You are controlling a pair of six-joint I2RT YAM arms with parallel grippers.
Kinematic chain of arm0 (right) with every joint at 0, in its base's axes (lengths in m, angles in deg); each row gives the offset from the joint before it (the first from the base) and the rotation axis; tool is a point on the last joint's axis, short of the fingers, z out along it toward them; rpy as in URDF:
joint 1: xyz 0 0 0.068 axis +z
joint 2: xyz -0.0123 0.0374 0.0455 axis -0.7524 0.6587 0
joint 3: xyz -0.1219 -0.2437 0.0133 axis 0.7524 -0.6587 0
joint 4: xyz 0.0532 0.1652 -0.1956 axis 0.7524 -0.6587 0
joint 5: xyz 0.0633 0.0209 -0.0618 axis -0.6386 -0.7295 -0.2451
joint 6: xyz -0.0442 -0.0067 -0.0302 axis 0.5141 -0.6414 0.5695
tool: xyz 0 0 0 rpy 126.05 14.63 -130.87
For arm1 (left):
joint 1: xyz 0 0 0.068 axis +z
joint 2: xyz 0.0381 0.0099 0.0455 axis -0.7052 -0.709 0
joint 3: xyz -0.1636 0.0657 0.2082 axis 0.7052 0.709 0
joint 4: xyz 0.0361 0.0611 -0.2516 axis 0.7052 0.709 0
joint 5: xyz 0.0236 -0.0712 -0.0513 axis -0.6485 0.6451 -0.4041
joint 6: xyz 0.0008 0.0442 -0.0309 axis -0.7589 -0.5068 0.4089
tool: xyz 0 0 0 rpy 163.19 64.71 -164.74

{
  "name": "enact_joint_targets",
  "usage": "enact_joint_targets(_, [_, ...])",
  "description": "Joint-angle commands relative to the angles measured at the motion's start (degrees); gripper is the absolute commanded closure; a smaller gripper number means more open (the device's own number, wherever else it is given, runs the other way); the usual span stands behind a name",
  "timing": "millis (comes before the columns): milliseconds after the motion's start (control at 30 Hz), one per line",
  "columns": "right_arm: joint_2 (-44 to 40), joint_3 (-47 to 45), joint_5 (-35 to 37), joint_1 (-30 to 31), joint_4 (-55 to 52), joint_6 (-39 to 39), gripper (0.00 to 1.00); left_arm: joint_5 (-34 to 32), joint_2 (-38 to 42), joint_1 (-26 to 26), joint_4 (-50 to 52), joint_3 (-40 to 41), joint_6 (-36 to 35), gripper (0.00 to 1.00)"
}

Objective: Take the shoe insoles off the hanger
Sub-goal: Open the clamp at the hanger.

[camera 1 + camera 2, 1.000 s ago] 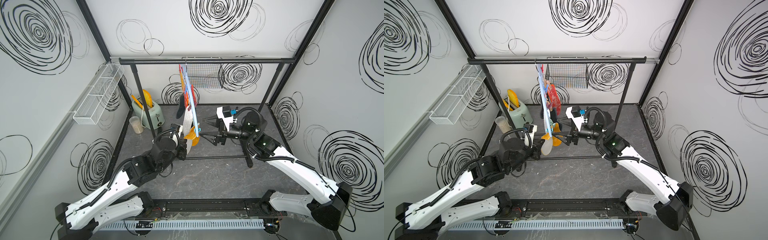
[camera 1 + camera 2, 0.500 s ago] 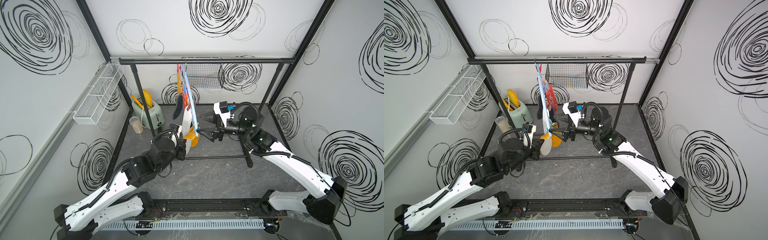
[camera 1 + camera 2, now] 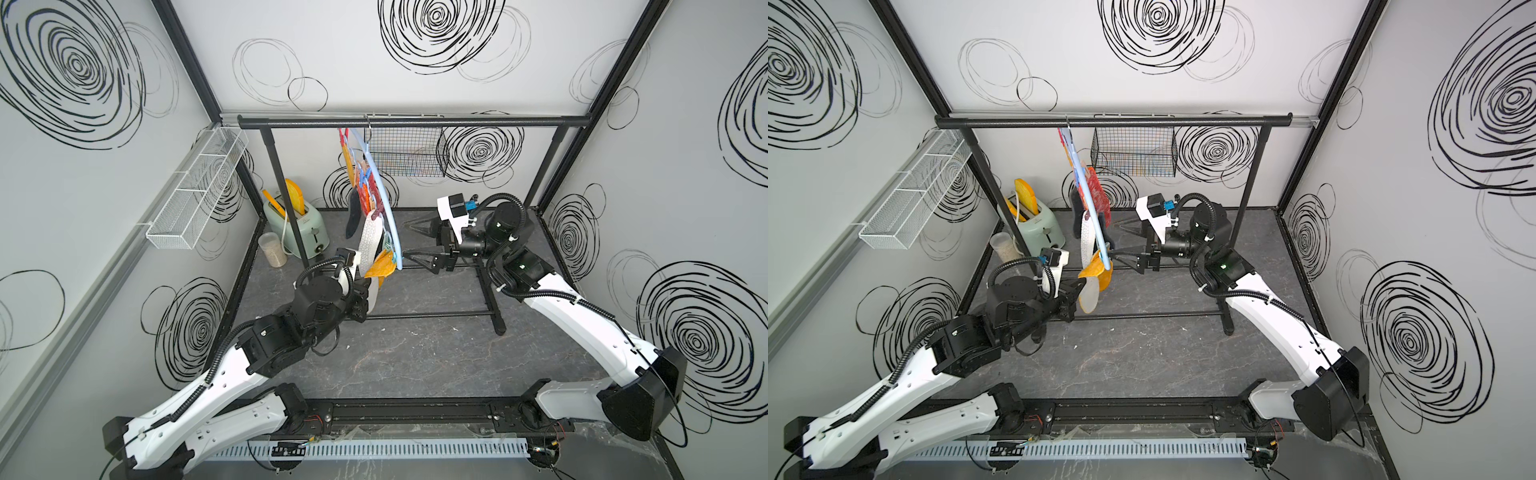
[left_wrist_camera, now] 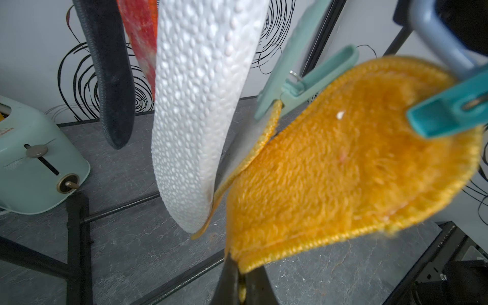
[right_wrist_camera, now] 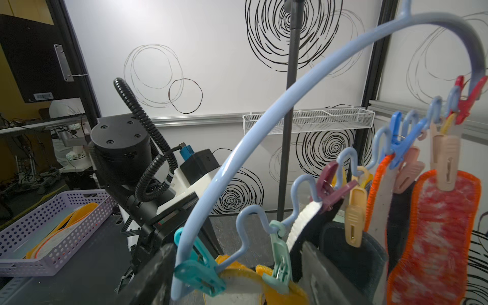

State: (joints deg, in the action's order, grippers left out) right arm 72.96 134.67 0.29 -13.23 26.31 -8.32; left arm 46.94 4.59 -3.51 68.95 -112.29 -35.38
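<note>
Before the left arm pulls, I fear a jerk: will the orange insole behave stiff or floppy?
Probably floppy: the orange insole curls between the left gripper and its teal peg. Likely light, being thin and fuzzy. The hanger hangs tilted, so it may swing when the peg lets go.

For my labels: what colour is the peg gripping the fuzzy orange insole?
Teal; the peg shows best in the left wrist view.
</note>
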Motion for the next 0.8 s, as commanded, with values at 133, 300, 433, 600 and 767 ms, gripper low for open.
enact_joint_targets(133, [1.9,1.6,-4.8,-0.2,3.9,2.0,0.24,1.1,0.5,1.7,-1.2,-1.6,-1.3,0.90])
enact_joint_targets(300, [3.9,3.4,-4.8,-0.4,1.9,3.7,0.25,1.8,0.2,2.8,-1.4,-2.3,-1.8,0.90])
enact_joint_targets(433, [5.3,3.8,-5.0,-1.1,4.1,3.2,0.25,3.4,-0.1,4.5,-1.2,-3.1,-2.1,0.90])
enact_joint_targets(600, [8.5,7.1,-5.6,-2.8,7.1,-1.7,0.28,6.8,-0.5,6.5,-1.0,-4.4,-2.6,0.89])
enact_joint_targets(767, [10.1,8.0,-5.3,-3.2,9.2,-3.7,0.29,8.0,-0.4,8.1,-0.6,-5.0,-3.0,0.88])
